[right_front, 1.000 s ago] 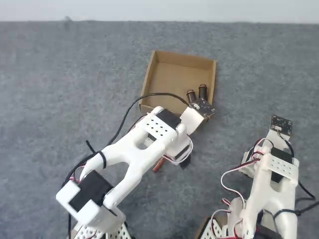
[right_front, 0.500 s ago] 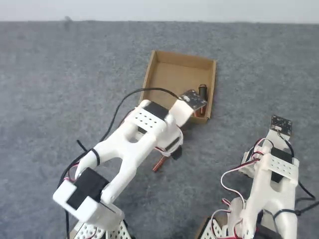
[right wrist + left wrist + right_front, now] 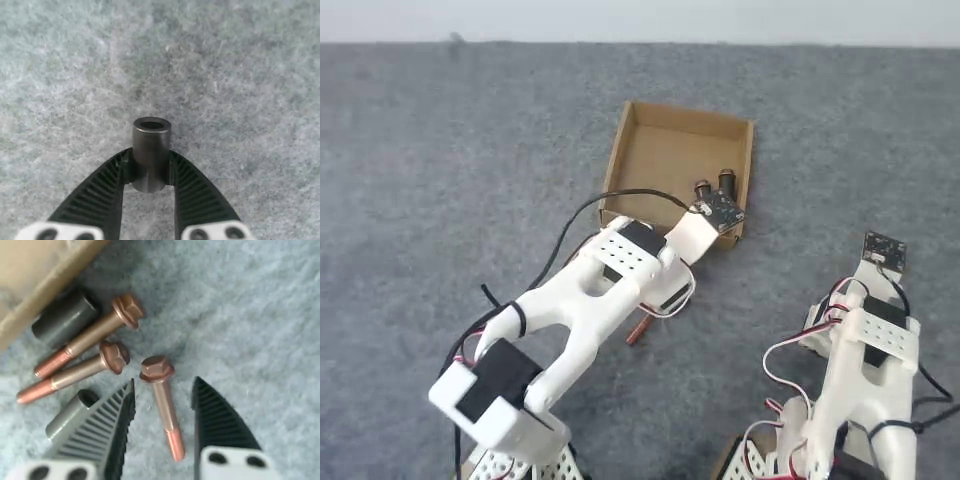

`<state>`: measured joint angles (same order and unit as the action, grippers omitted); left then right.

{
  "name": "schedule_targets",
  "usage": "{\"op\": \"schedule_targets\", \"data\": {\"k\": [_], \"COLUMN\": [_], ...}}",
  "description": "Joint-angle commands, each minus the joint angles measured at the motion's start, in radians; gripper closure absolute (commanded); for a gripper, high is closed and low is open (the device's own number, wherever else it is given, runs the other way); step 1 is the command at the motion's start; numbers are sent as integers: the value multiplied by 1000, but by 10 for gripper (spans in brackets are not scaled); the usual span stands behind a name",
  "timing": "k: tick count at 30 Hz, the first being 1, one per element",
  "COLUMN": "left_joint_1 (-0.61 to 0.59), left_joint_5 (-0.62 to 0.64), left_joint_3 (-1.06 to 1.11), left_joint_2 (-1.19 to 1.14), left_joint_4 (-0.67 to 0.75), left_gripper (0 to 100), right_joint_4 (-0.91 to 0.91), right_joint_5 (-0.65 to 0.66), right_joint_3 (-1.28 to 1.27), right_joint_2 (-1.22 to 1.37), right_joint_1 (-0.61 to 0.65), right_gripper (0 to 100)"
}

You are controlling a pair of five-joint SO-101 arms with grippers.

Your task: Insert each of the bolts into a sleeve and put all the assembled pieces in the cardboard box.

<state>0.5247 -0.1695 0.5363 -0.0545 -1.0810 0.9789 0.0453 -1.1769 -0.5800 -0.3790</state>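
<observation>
In the left wrist view my left gripper is open, its fingers on either side of a copper bolt lying on the grey carpet. Two more bolts lie beside it, with a dark sleeve and a grey sleeve close by. The cardboard box holds two assembled pieces in its front right corner. The left arm hangs just in front of the box. My right gripper is shut on a dark upright sleeve.
One bolt pokes out from under the left arm. The box's outer wall runs right next to the loose parts. The right arm stands at the front right. Open carpet lies to the left and behind the box.
The left arm's wrist swung a little to the left and back, then settled over the loose bolts. The right arm has not moved.
</observation>
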Motion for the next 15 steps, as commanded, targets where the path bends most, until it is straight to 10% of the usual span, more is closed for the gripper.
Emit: {"op": "schedule_targets", "data": {"k": [1,15], "left_joint_1": [0,-2], "left_joint_5": [-5,218], "left_joint_3": [-5,-77], "left_joint_2": [8,-143], "left_joint_4": [25,23], "left_gripper": [850,852], "right_joint_4": [-13,-12], "right_joint_5": [12,12], "right_joint_3": [5,5], "right_joint_2": [-33,-33], "right_joint_1": [-12,-12], "right_gripper": [991,991]}}
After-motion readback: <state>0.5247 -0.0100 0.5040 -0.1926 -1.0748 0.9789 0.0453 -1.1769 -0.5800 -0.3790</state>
